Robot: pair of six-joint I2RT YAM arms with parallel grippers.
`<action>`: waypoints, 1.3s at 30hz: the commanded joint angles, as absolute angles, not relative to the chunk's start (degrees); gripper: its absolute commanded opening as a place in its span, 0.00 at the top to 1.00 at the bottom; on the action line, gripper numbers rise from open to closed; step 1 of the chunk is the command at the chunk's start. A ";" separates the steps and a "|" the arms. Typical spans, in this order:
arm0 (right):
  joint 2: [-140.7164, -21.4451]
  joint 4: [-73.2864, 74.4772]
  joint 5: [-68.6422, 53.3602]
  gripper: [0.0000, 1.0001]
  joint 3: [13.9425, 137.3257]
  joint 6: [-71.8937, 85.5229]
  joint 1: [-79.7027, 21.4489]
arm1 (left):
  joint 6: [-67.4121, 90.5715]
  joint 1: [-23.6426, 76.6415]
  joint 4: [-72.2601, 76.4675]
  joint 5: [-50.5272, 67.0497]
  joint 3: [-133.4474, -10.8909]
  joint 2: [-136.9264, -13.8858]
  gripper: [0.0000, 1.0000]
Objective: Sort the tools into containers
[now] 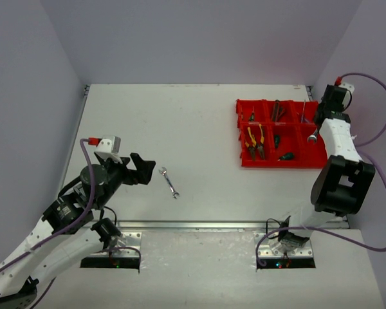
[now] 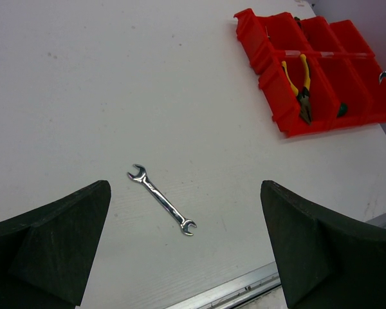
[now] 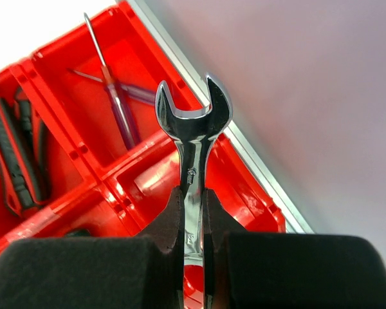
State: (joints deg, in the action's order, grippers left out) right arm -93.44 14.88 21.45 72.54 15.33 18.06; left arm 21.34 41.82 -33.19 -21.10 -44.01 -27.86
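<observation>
Right jaws clench a silver wrench [image 3: 193, 125] over the red bin [image 3: 151, 64], upper-right of the overhead frame; lower it into the bare right compartment, then release. Left jaws gape above second wrench [image 2: 162, 207], lower centre, on tabletop [image 2: 83, 96].

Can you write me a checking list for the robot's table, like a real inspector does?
Surface: white table, flat and plain.
Job's things: loose wrench lies on the table in front of the left gripper. The held wrench hangs over the right end of the red bin tray. The tray holds yellow pliers, red-black pliers and a screwdriver.
Clutter: nothing seen.
Grippers: left gripper is open and holds nothing; right gripper is shut on the held wrench.
Cables: purple cables run along both arms, away from the tools.
Surroundings: pale walls on three sides.
</observation>
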 commanded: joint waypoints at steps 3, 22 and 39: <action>-89.82 6.38 22.33 1.00 69.88 14.85 19.46 | 21.71 42.58 -31.11 -22.15 -43.86 -27.64 0.00; -90.82 0.41 21.53 0.95 61.20 15.32 19.80 | 21.71 42.69 -31.11 -22.47 -43.86 -28.92 0.00; -89.98 7.97 13.76 0.01 65.87 21.78 17.70 | 22.06 42.70 -31.66 -23.86 -44.16 -32.21 0.00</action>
State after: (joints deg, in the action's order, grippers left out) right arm -93.04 7.11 15.77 63.06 18.68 19.04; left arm 21.52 42.04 -33.23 -23.21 -43.81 -30.58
